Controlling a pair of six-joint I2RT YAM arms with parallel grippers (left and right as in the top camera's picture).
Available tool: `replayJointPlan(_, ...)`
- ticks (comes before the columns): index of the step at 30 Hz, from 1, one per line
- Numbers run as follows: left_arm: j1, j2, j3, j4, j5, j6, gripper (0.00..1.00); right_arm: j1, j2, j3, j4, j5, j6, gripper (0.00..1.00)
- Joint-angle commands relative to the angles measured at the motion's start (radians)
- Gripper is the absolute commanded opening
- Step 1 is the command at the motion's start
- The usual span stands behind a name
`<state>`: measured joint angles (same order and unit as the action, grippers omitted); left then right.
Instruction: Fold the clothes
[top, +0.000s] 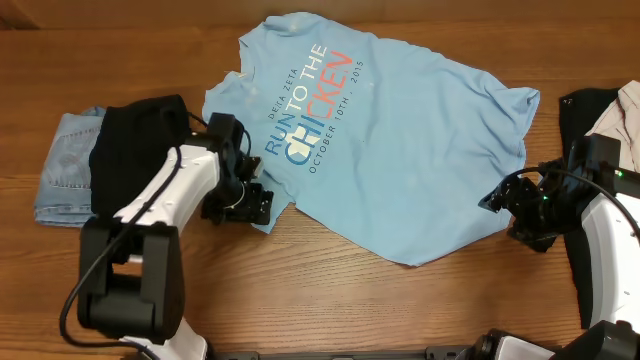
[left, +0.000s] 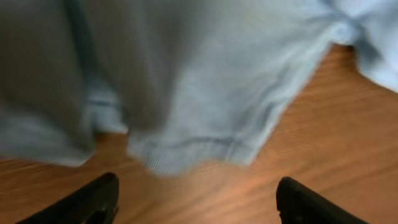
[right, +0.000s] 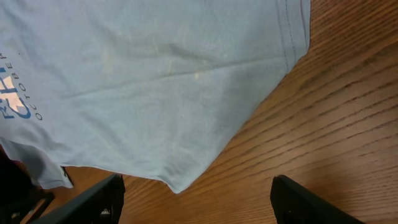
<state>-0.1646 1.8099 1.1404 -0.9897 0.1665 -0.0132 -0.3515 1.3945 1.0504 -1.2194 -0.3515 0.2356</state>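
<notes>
The light blue T-shirt (top: 390, 140) lies spread and rumpled on the wooden table, its printed front up and turned sideways. My left gripper (top: 262, 205) is open at the shirt's lower left edge, beside a sleeve. In the left wrist view the sleeve hem (left: 186, 149) lies just ahead of the open fingers (left: 196, 199), with bare wood between them. My right gripper (top: 497, 198) is open at the shirt's right side. In the right wrist view a shirt corner (right: 177, 183) lies just ahead of the open fingers (right: 196, 202).
Folded blue jeans (top: 68, 165) with a black garment (top: 135, 145) on top lie at the left. A dark and a pale garment (top: 600, 115) lie at the right edge. Bare wood (top: 330, 290) runs along the front.
</notes>
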Motion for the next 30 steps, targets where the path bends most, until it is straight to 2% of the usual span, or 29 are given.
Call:
replayJointPlan(1, -0.006, 0.079, -0.024, 0.051, 0.018, -0.089, 0.68, 0.003, -0.011, -0.004, 0.008, -0.009, 0.005, 0.8)
replayJointPlan(2, -0.006, 0.095, -0.024, 0.071, 0.017, -0.096, 0.65, 0.003, -0.011, -0.004, 0.008, -0.009, 0.005, 0.8)
replayJointPlan(3, -0.006, 0.108, -0.024, 0.089, 0.014, -0.103, 0.51, 0.003, -0.011, -0.004, 0.01, -0.009, 0.005, 0.8)
replayJointPlan(4, -0.006, 0.113, -0.023, 0.094, 0.014, -0.118, 0.33, 0.003, -0.011, -0.004, 0.011, -0.009, 0.005, 0.8)
replayJointPlan(6, -0.006, 0.11, -0.02, 0.098, 0.01, -0.127, 0.08, 0.003, -0.011, -0.004, 0.011, -0.009, 0.004, 0.8)
replayJointPlan(7, -0.006, 0.104, -0.01, 0.093, 0.01, -0.14, 0.04, 0.003, -0.011, -0.004, 0.014, -0.009, 0.005, 0.8)
replayJointPlan(10, -0.006, 0.055, 0.052, 0.039, 0.01, -0.183, 0.04, 0.003, -0.008, -0.004, 0.022, -0.009, 0.005, 0.8)
replayJointPlan(14, -0.005, -0.074, 0.149, 0.01, 0.005, -0.182, 0.04, 0.003, 0.011, -0.005, -0.001, -0.002, 0.035, 0.78)
replayJointPlan(18, -0.004, -0.216, 0.232, 0.01, -0.029, -0.182, 0.04, 0.003, 0.032, -0.075, 0.025, 0.01, 0.126, 0.65)
replayJointPlan(19, -0.004, -0.252, 0.237, 0.01, -0.029, -0.182, 0.04, 0.003, 0.036, -0.148, 0.071, 0.009, 0.165, 0.55)
replayJointPlan(22, -0.004, -0.263, 0.237, 0.003, -0.03, -0.182, 0.04, 0.003, 0.039, -0.247, 0.139, -0.018, 0.207, 0.54)
replayJointPlan(26, -0.004, -0.262, 0.237, 0.011, -0.032, -0.174, 0.04, 0.003, 0.039, -0.374, 0.272, -0.101, 0.249, 0.59)
replayJointPlan(30, -0.004, -0.262, 0.237, 0.018, -0.032, -0.173, 0.04, 0.005, 0.039, -0.475, 0.463, -0.142, 0.285, 0.59)
